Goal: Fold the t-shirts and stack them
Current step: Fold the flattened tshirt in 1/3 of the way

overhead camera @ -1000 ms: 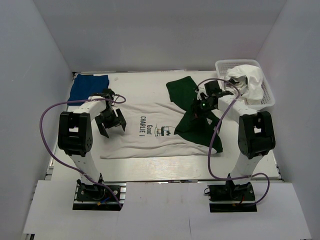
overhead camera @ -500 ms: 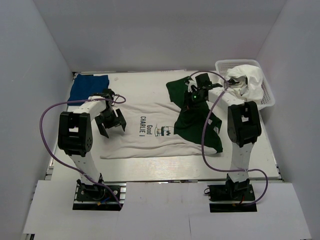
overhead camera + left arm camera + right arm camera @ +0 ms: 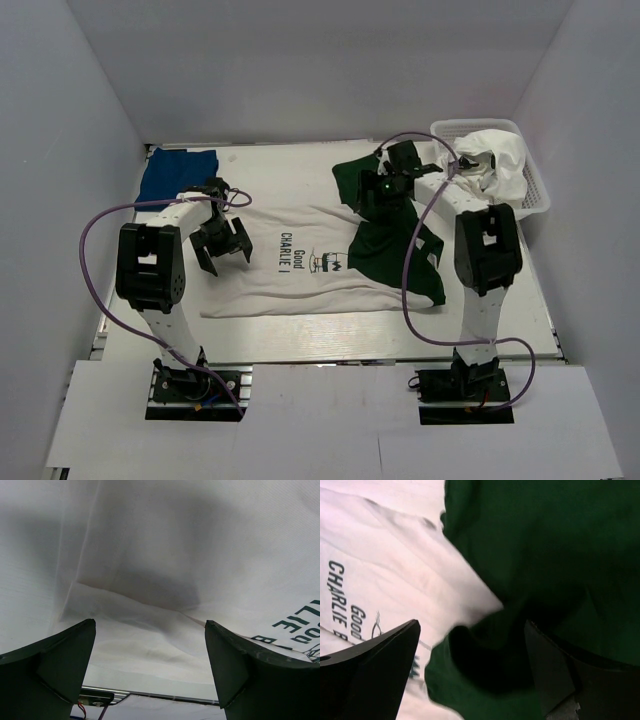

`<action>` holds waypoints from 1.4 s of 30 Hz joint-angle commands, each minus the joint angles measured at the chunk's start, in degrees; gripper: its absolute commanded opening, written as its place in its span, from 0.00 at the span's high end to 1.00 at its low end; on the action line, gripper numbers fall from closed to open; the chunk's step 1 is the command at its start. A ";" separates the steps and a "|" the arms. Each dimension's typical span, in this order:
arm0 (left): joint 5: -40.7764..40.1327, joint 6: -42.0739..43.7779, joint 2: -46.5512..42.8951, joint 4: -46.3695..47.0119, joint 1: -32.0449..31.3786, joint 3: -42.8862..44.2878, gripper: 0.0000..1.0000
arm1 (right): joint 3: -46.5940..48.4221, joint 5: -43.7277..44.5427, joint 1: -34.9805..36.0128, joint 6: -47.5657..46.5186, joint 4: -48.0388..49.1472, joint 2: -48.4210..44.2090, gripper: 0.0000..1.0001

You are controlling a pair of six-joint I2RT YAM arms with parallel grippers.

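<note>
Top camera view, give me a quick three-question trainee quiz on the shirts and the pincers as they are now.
1. True or false: the blue tee lies in the basket.
2. The right pincer is over: A green sleeve, B blue tee, C basket.
3. Fill in: the left pincer is ___ above the white tee.
Key: 1 false, it lies flat at far left. 2 A. 3 open.
</note>
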 commanded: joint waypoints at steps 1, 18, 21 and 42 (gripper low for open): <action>-0.08 0.38 -2.46 0.79 0.04 0.60 0.00 | -4.89 6.11 -0.29 2.88 1.61 -10.54 0.10; 0.54 0.90 -4.84 2.20 0.04 -2.31 0.00 | -16.20 -10.50 2.00 5.79 9.61 -10.31 0.10; 0.54 0.90 -4.84 2.19 0.04 -1.78 0.00 | -8.10 -12.17 2.79 7.80 12.69 -3.73 0.10; 3.52 -0.85 -12.74 5.17 0.04 -10.28 0.00 | -39.09 0.15 2.00 12.55 3.45 -34.96 0.10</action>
